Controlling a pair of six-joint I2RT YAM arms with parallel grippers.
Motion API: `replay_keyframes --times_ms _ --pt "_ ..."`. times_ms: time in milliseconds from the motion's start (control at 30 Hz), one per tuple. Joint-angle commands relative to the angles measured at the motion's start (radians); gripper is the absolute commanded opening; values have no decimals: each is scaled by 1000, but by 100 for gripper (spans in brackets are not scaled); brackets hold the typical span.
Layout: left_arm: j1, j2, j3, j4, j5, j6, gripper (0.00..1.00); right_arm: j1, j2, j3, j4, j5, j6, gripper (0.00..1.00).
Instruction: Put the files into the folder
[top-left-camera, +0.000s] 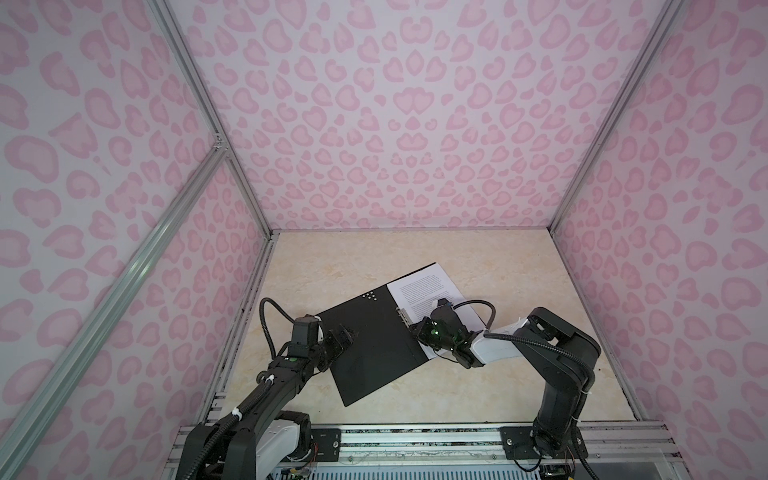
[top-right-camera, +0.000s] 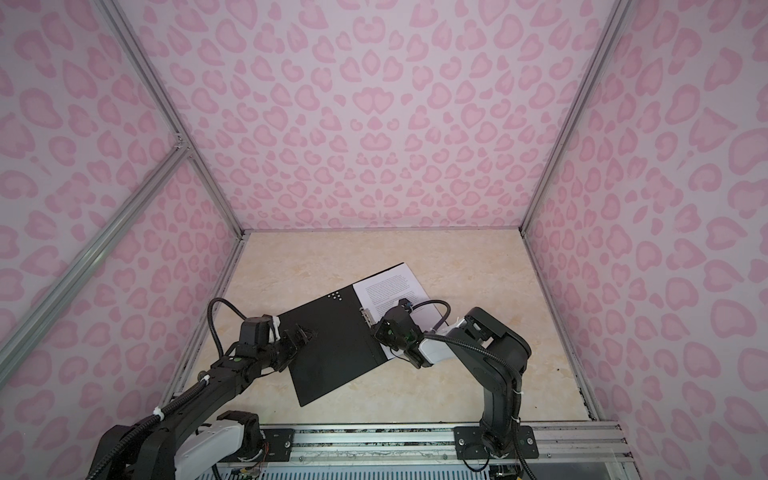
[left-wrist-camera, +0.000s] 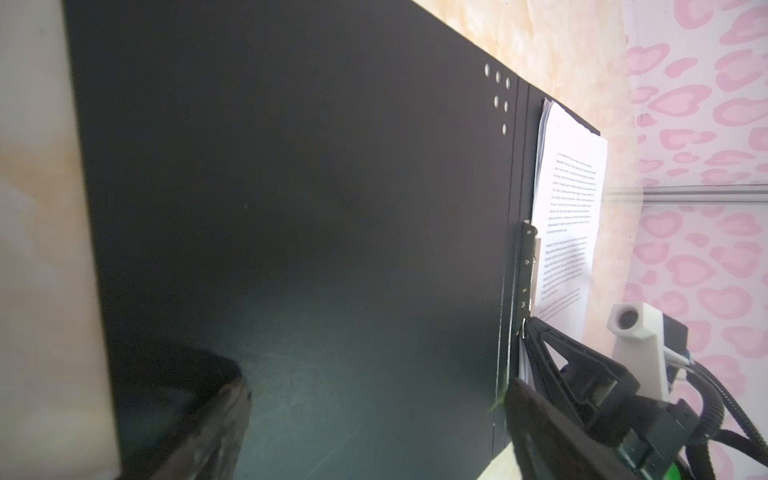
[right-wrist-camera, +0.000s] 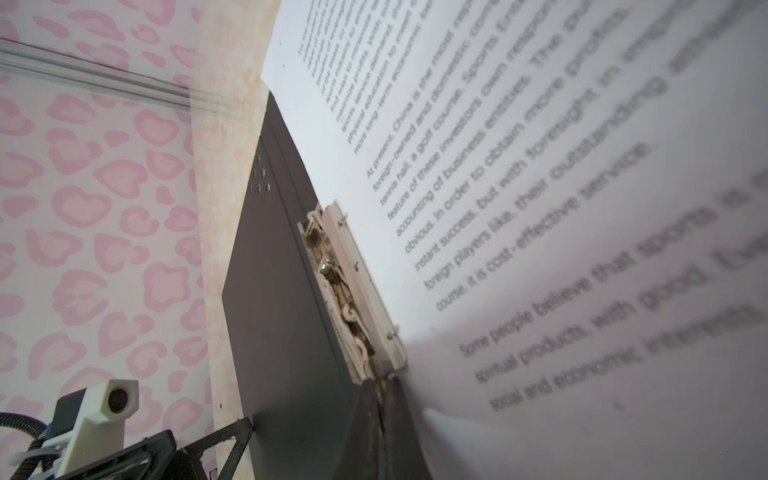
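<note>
Now your right end effector (top-left-camera: 412, 328) is pinched shut at the silver metal clip (top-left-camera: 402, 316) of the thin black folder (top-left-camera: 374, 353); your left end effector (top-left-camera: 341, 337) gapes wide.

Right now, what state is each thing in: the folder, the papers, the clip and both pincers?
folder: open, lying flat, black inside facing up.
metal clip: along the spine; unclear whether it clamps the sheets.
files: stacked on the folder's half nearer the right arm, edge beside the metal clip.
left pincer: open, over the bare black flap.
right pincer: shut, tips at the end of the metal clip.
</note>
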Motion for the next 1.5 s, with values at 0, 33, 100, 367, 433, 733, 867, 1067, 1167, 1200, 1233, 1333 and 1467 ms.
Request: replay_keyframes --times_ms 0,33,100,367,433,733,867,1067,1167,1200,1233,1333,1467 --pt "4 22 -6 -120 -51 15 97 9 55 -27 -469 172 7 0" --pt "4 26 -7 -114 -49 16 97 18 51 -21 -476 180 7 0" --pt "3 33 -6 -108 -49 16 97 31 40 -7 -494 185 0 0" --pt "3 29 13 -110 -26 24 97 48 -99 44 -533 132 -42 0" --pt "4 11 30 -119 -4 35 97 46 -122 42 -526 113 -41 0" --pt "3 -125 156 -204 180 105 97 30 -214 31 -445 66 -125 41" --pt "3 -259 176 -357 101 118 97 29 -305 51 -510 109 -277 54" --pt "3 -528 72 -467 81 -4 97 24 -318 216 -768 152 -620 67" --pt "4 -609 20 -482 68 -49 97 11 -234 330 -869 122 -732 63" --pt "3 -623 6 -481 68 -58 97 10 -202 365 -898 115 -759 62" --pt "4 -630 -10 -475 73 -73 97 12 -166 400 -924 105 -786 60" --pt "3 -625 -68 -410 119 -121 97 21 -89 474 -976 100 -835 54" --pt "3 -610 -88 -404 106 -114 97 25 -34 514 -996 108 -856 47"
